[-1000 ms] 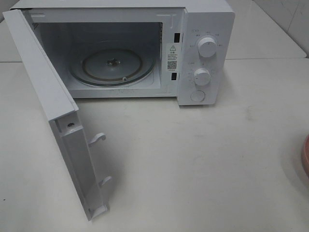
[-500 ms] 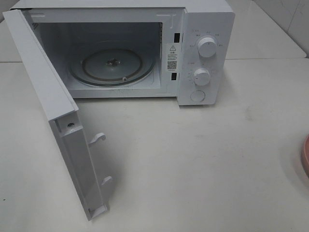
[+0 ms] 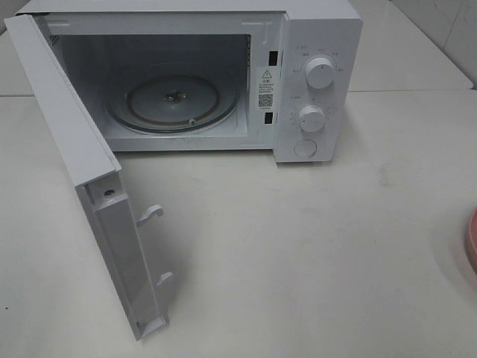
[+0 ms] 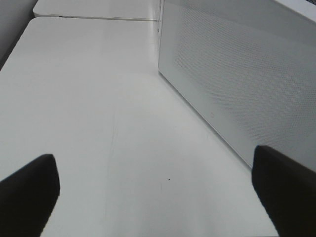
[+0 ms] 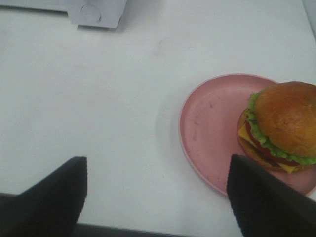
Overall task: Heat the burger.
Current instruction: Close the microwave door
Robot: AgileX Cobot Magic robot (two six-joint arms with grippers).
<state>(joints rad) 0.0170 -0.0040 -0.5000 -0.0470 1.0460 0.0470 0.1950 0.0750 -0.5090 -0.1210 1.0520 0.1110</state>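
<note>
While microwave (image 3: 186,74) stands at table's far edge, door (image 3: 82,186) swung wide, turntable (image 3: 175,102) bare, loading step not yet begun; table (image 3: 313,246) shows only pink plate sliver (image 3: 472,240) at right edge, no arms visible.

Left wrist view: left hand (image 4: 158,190) open, holding nothing, beside perforated door panel (image 4: 237,74).

Right wrist view: right hand (image 5: 158,197) open wide, nothing held, above table; burger (image 5: 280,127) sits on pink plate (image 5: 210,128), off-centre, apart from fingers.

Next move likely: right hand shifts over burger or plate rim, descends, grips, carries to turntable.
</note>
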